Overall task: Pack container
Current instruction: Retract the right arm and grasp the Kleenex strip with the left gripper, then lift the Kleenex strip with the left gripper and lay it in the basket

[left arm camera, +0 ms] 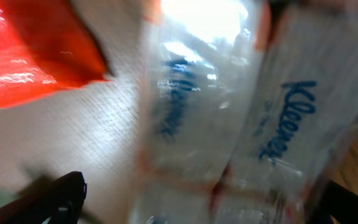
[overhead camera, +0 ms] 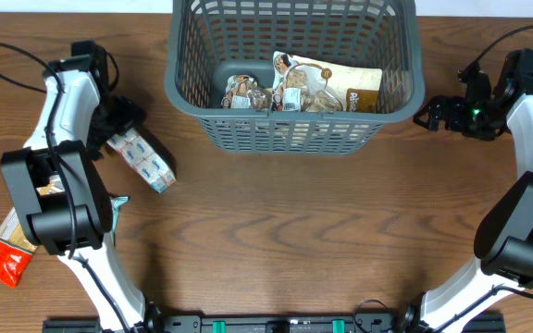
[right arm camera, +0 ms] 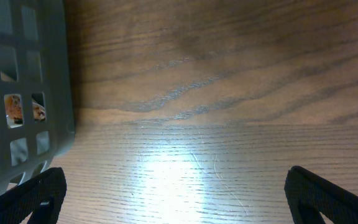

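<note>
The container [overhead camera: 285, 135], a dark grey-blue lattice basket, stands at the table's far middle and holds a brown-and-white snack bag [overhead camera: 327, 85] and small snack packs [overhead camera: 243, 92]. My left gripper [overhead camera: 126, 125] is left of the basket, over one end of a clear Kleenex tissue pack [overhead camera: 144, 159] lying on the table. In the left wrist view the blurred tissue pack [left arm camera: 229, 124] fills the space between the open fingers [left arm camera: 207, 205], with a gap at the left finger. My right gripper [overhead camera: 430, 116] is open and empty beside the basket's right wall [right arm camera: 23, 74], fingers [right arm camera: 176, 193] spread over bare wood.
A red snack pack [overhead camera: 6, 262] lies at the front left, partly under the left arm's lower links. It also shows in the left wrist view [left arm camera: 30, 50]. A pale packet [overhead camera: 15, 227] lies next to it. Cables run along both far corners.
</note>
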`<state>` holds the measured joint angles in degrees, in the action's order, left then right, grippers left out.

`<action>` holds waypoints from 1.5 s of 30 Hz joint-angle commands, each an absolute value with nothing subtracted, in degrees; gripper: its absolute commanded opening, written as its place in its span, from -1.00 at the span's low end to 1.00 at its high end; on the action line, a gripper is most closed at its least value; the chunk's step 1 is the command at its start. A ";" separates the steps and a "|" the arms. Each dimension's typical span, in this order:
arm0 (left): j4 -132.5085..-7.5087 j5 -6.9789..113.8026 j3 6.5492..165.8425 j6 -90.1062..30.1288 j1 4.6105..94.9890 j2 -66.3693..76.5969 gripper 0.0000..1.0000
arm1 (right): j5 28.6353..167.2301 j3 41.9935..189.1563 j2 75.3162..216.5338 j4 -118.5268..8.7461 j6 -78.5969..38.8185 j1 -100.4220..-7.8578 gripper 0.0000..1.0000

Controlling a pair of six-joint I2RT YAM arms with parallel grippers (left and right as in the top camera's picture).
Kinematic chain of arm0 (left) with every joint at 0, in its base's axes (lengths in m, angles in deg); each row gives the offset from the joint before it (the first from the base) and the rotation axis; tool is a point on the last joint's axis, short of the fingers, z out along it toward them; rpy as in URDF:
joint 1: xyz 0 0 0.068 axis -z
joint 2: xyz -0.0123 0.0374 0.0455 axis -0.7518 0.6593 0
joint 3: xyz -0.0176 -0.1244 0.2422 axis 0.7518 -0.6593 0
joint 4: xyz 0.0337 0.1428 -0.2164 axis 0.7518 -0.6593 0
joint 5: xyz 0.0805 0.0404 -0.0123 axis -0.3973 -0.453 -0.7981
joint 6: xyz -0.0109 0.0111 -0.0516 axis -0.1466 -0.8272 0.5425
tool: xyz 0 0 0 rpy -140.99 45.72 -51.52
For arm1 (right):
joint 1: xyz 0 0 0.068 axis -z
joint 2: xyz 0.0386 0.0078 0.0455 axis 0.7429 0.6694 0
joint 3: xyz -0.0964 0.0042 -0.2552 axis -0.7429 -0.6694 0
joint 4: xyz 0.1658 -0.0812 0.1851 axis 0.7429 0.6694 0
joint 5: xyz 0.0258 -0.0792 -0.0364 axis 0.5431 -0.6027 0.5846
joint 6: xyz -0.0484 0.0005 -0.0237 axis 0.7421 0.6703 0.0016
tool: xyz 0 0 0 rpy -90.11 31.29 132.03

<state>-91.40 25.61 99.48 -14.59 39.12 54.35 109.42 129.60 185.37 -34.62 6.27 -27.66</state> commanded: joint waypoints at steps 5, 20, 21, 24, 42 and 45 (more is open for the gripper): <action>-87.57 29.98 94.15 -16.56 39.23 54.24 0.99 | 109.40 129.22 185.69 -34.38 6.89 -28.51 0.98; -92.79 42.92 94.41 -16.47 38.27 54.13 -0.88 | 109.40 129.22 185.69 -34.38 6.91 -28.56 0.99; -92.95 42.94 94.41 -16.47 38.07 54.04 -0.89 | 109.40 129.20 185.69 -34.38 6.93 -28.53 0.99; -92.47 42.22 94.41 -18.22 37.77 52.27 -0.88 | 109.37 129.22 185.69 -34.33 7.37 -28.53 0.99; -89.21 35.60 100.56 -48.86 43.25 14.30 -0.89 | 109.37 129.20 185.69 -34.60 7.39 -28.53 0.98; -85.63 35.58 101.08 -57.28 47.93 8.86 -0.89 | 109.37 129.20 185.69 -34.60 7.39 -28.53 0.99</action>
<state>-87.46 35.66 99.46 -45.19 44.67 12.67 109.40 129.60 185.37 -34.60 6.49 -27.66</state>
